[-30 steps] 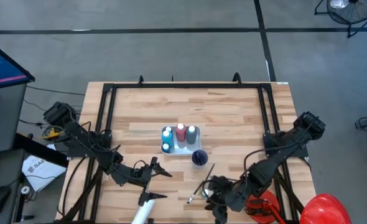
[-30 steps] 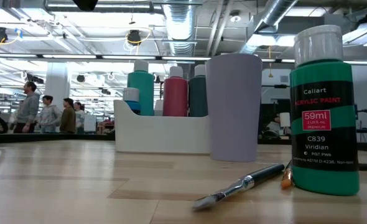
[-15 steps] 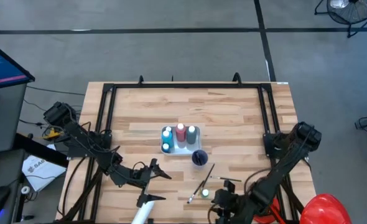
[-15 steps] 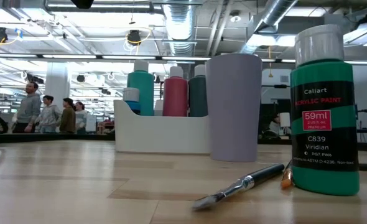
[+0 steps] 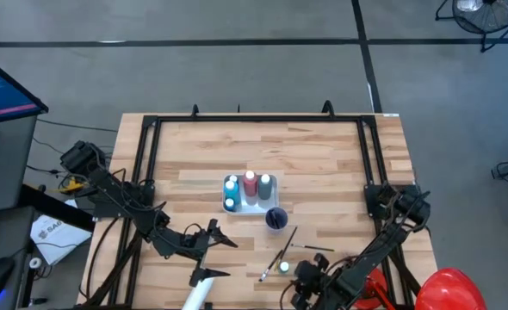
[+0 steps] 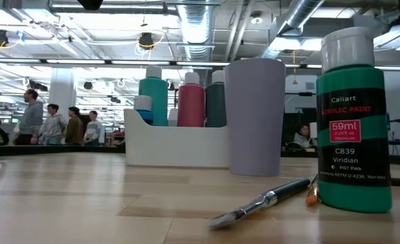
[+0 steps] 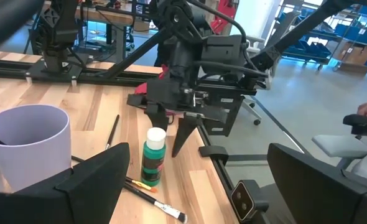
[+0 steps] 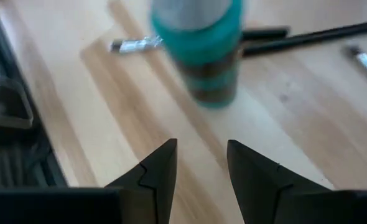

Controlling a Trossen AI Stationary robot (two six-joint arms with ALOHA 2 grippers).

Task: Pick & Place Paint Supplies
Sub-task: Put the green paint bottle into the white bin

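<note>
While my right gripper [image 5: 299, 291] hangs near the table's [image 5: 323, 155] front edge, the high view shows the green paint bottle [image 5: 284, 268] standing free just beyond it, on the near side of the white caddy [image 5: 249, 195] and the lilac cup [image 5: 275, 218]; my left gripper [image 5: 222, 255] waits to the bottle's left. In the low view the bottle [image 6: 354, 122] stands upright in front of the cup [image 6: 255, 115], a brush [image 6: 261, 202] lying at its foot. My left wrist view, past wide-spread fingers, shows the right gripper [image 7: 176, 135] pointing down just behind the bottle [image 7: 153, 157], not touching. My right wrist view shows fingers [image 8: 158, 177] parted a little, holding nothing, the bottle [image 8: 199, 46] ahead. I judge I am lining up to pick it; next I must widen, advance and close round its body.
</note>
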